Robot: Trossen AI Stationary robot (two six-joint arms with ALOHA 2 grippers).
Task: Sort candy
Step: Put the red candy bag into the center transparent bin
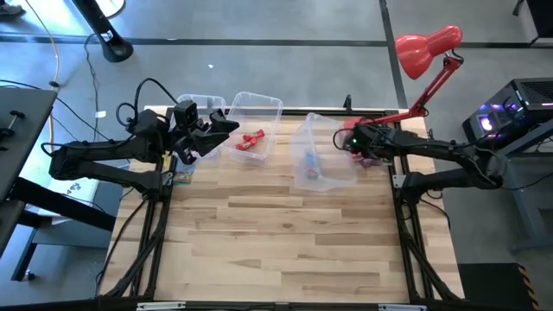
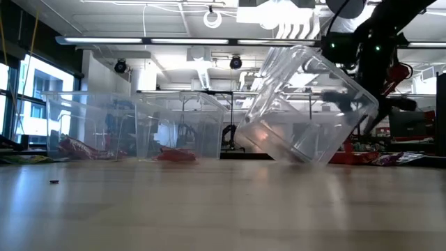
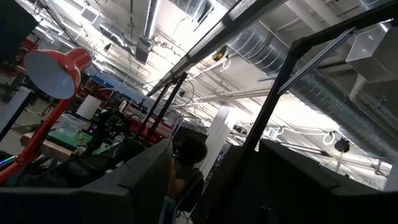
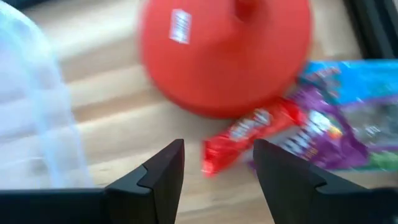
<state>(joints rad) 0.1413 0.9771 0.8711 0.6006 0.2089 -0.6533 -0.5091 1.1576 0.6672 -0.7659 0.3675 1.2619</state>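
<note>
Parted fingers over red candy

Bright, even light from overhead; close views soft.
Ceiling strip lights glare white in the low view, the tabletop shows faint shadows, and the right wrist view's red lamp base is blurred.

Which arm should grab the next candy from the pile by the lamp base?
Right. Its gripper hangs open over the red candy beside the lamp base; the left gripper is across the table.
</note>
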